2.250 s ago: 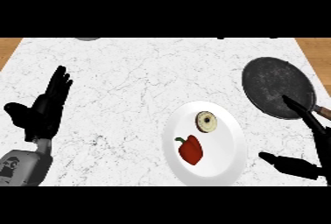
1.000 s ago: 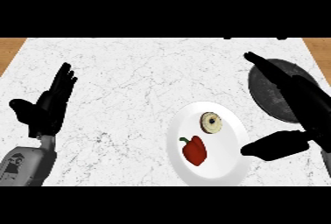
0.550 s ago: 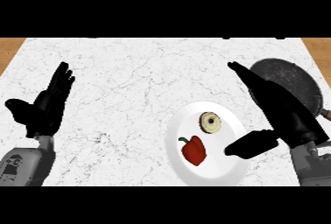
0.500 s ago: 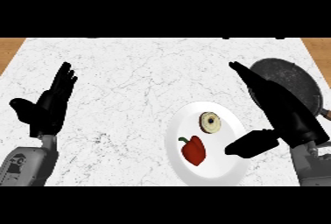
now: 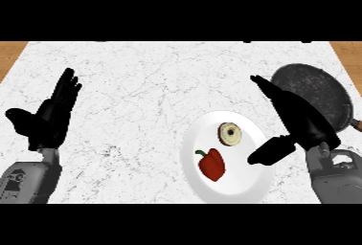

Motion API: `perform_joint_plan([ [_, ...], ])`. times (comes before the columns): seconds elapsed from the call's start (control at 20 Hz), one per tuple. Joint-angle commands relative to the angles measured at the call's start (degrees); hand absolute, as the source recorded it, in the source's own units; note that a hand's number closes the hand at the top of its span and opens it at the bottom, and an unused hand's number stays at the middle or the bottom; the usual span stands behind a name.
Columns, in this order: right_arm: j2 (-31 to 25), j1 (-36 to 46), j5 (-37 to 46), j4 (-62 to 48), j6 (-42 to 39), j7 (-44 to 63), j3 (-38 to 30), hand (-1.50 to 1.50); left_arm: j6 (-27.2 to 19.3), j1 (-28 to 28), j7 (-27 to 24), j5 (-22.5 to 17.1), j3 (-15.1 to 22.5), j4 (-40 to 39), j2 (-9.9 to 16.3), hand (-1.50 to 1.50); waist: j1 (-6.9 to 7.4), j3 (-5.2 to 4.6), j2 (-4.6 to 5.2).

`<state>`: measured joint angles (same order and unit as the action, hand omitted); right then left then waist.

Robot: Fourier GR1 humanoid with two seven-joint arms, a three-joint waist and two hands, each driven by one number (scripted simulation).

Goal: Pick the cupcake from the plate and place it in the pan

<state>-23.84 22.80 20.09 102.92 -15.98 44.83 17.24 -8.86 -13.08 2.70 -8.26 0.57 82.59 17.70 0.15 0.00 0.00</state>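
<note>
Right hand (image 5: pixel 300 122) is open beside the plate (image 5: pixel 256 179), at 3 o'clock from the cupcake (image 5: pixel 231 133). Pan (image 5: pixel 322 91) lies beyond. Left hand (image 5: pixel 50 117) rests open.

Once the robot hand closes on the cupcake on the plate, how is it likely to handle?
The cupcake looks small and round, so it is probably light. It sits free on the plate beside the red pepper, so a sideways nudge from the right robot hand might slide or tip it.

Pale round cupcake (image 5: pixel 230 133) on white plate (image 5: pixel 244 186), upper part, dark round pan (image 5: pixel 318 93) right of plate
</note>
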Motion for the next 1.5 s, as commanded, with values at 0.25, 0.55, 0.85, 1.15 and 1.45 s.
perform_joint_plan([
  [0.25,5.4,3.4,2.1,-8.9,-6.8,-5.1,-2.3,-1.5,1.4,-0.9,1.6,2.0,-1.9,0.7,-1.4,0.0,0.08,-0.01,0.02],
  [0.55,10.6,4.3,8.9,-11.1,-6.9,-2.4,1.6,-1.5,0.6,-0.7,2.1,3.5,-1.9,0.9,-3.7,0.0,0.11,-0.01,0.01],
  [0.85,8.3,4.6,13.9,-16.3,-9.8,-4.6,1.6,-1.5,3.0,2.0,0.5,3.1,-2.5,1.9,-3.7,0.0,0.16,-0.01,0.02],
  [1.15,12.5,1.4,18.2,-16.8,-10.2,-1.5,4.3,-1.5,1.4,-0.7,5.4,5.1,-2.5,4.5,-4.2,0.0,0.03,0.01,0.0],
  [1.45,13.7,4.7,19.3,-20.9,-14.1,-5.7,-1.2,-1.5,4.4,-0.3,2.2,4.7,-4.6,2.6,-4.9,0.0,0.01,-0.01,0.02],
])
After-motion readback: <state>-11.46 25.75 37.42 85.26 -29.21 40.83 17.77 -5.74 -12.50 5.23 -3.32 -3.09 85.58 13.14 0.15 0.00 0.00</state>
